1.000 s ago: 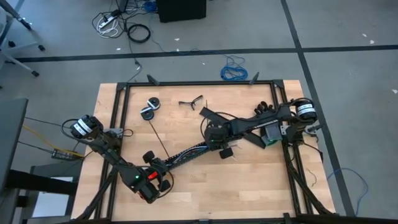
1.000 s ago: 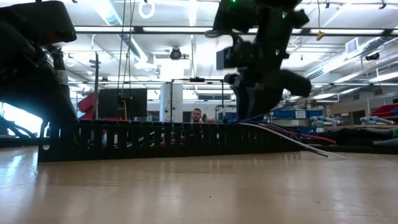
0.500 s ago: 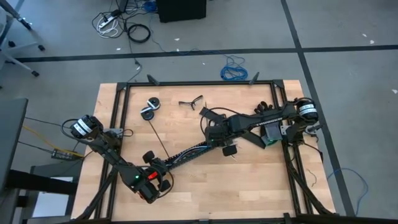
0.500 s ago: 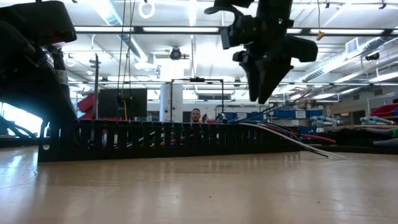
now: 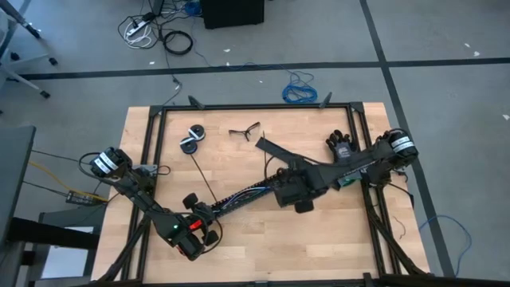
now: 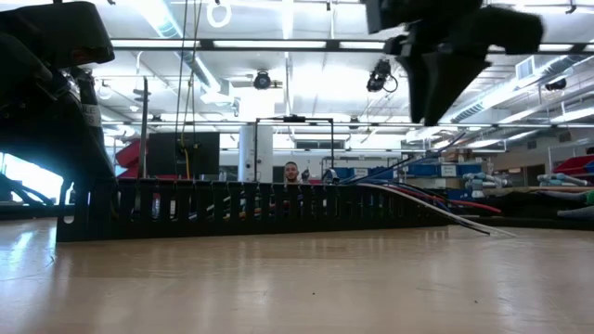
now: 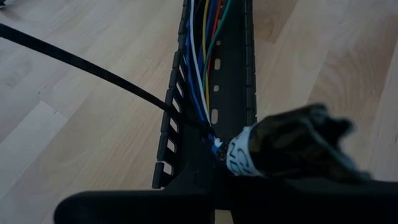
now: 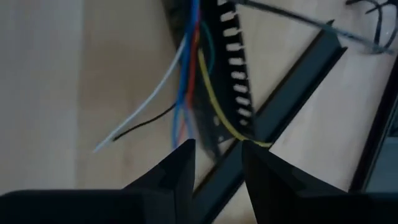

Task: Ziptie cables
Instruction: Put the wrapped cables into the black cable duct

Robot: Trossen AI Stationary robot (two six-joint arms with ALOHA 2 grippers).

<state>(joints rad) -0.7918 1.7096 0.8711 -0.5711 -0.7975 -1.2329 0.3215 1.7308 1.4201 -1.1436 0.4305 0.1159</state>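
The cables point(image 7: 202, 56), thin white, blue, yellow, red and green wires, lie along a black slotted duct point(image 5: 239, 197) on the table. Their loose ends point(image 8: 149, 106) splay out past the duct's far end. A thin black ziptie point(image 5: 205, 179) lies on the wood and reaches the wires through the duct's side point(image 7: 177, 112). My left gripper point(image 5: 205, 219) is shut at the duct's near end. Well above the duct's far end, my right gripper point(image 5: 293, 194) hangs with its fingers apart and nothing between them point(image 8: 217, 165). My left gripper is shut on the cables' near end point(image 7: 214, 142), where the wires run together at the near end of the duct. It comes slanting down along the duct. Its taped finger point(image 7: 280, 146) covers the place of contact. The wires lie in the duct.
A long black strip point(image 5: 275, 149) lies slanting past the duct's far end, under the right gripper. Two black rolls point(image 5: 191, 139) and a small hand tool point(image 5: 244, 131) lie near the far edge. A black frame point(image 5: 255, 106) rims the table. A person shows beyond the table point(image 6: 293, 172).
My right gripper has risen from just above the wires' loose ends and gone toward the table's near and right edges, turning at the wrist. The wires, the duct and the ziptie lie as before.
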